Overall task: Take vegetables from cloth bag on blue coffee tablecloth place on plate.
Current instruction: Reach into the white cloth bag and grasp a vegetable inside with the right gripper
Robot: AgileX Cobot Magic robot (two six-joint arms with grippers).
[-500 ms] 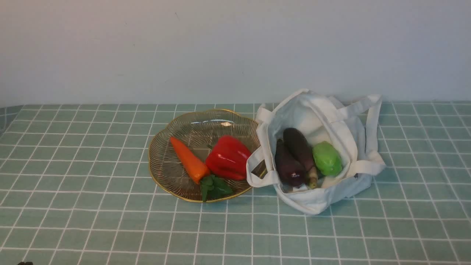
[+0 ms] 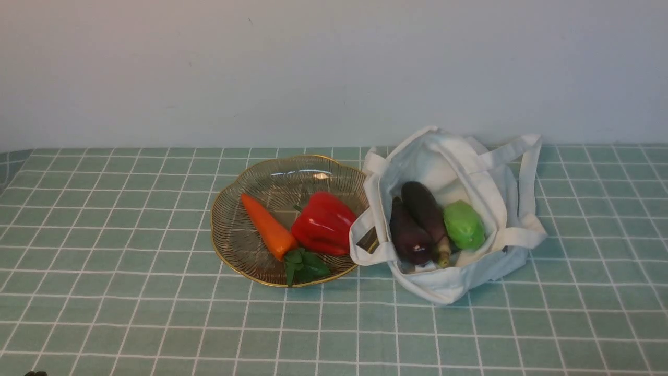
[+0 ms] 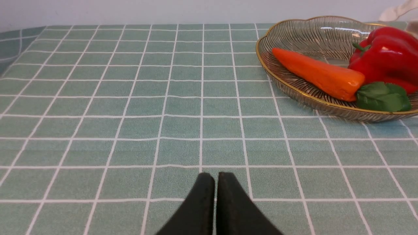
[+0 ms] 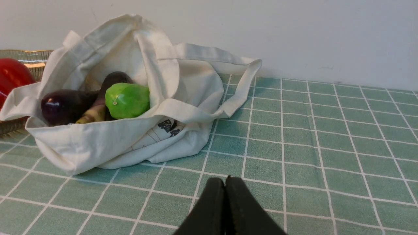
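Left gripper (image 3: 215,178) had its 2 black fingers pressed together w/ nothing between them, over bare blue coffee tablecloth (image 2: 130,261), well apart from the plate (image 2: 235,245). Right gripper (image 4: 224,181) was closed up the same way & empty, near the cloth bag (image 2: 459,284) but not touching it.

Bag lay slumped on the cloth just right of the plate, its left edge overlapping the gold rim, mouth gaping toward the front camera. Inside, side by side:
- 1st eggplant (image 2: 409,235) at left.
- 2nd eggplant (image 2: 424,206) in the middle, pale stem end toward the front.
- Green pepper (image 2: 463,224) at right, against the 2nd eggplant.

Plate held an orange carrot (image 2: 266,227) & a red bell pepper (image 2: 323,222), w/ green leaves (image 2: 305,263) by the front rim. Black print showed on the bag's side in the right wrist view, too creased to read.
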